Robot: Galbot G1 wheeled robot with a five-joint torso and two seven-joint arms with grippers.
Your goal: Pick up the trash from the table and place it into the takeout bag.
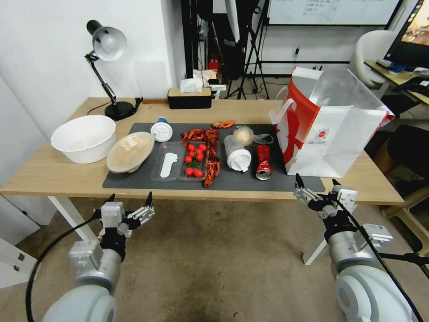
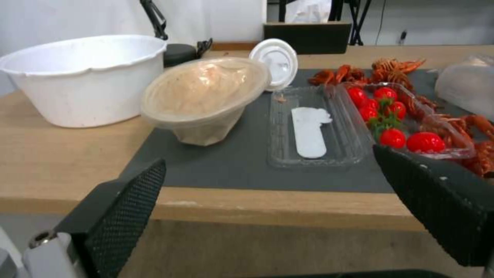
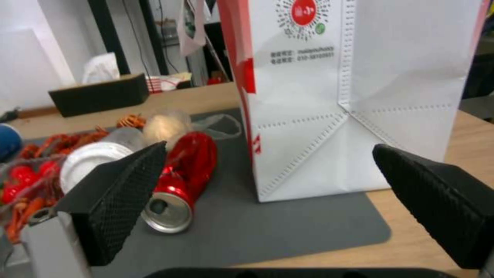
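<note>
On the dark mat (image 1: 147, 180) of the table (image 1: 58, 172) lie the trash items. A red can (image 1: 263, 161) (image 3: 188, 170) lies on its side beside a tipped clear plastic cup (image 1: 237, 153), with the wrapped beige ball (image 1: 243, 134) behind them. The tilted beige bowl (image 1: 130, 152) (image 2: 206, 96) and the small white-lidded cup (image 1: 161, 131) sit at the left. The takeout bag (image 1: 330, 134) (image 3: 360, 96) stands upright at the mat's right end. My left gripper (image 1: 130, 197) (image 2: 268, 155) and right gripper (image 1: 316, 181) (image 3: 270, 146) hover open before the table's front edge, holding nothing.
A big white bowl (image 1: 83, 137) stands left of the mat. A clear tray of cherry tomatoes (image 1: 194, 158) and crayfish shells (image 1: 211, 167) fill the mat's middle. A desk lamp (image 1: 107, 44) and a black tissue box (image 1: 189, 97) stand at the back edge.
</note>
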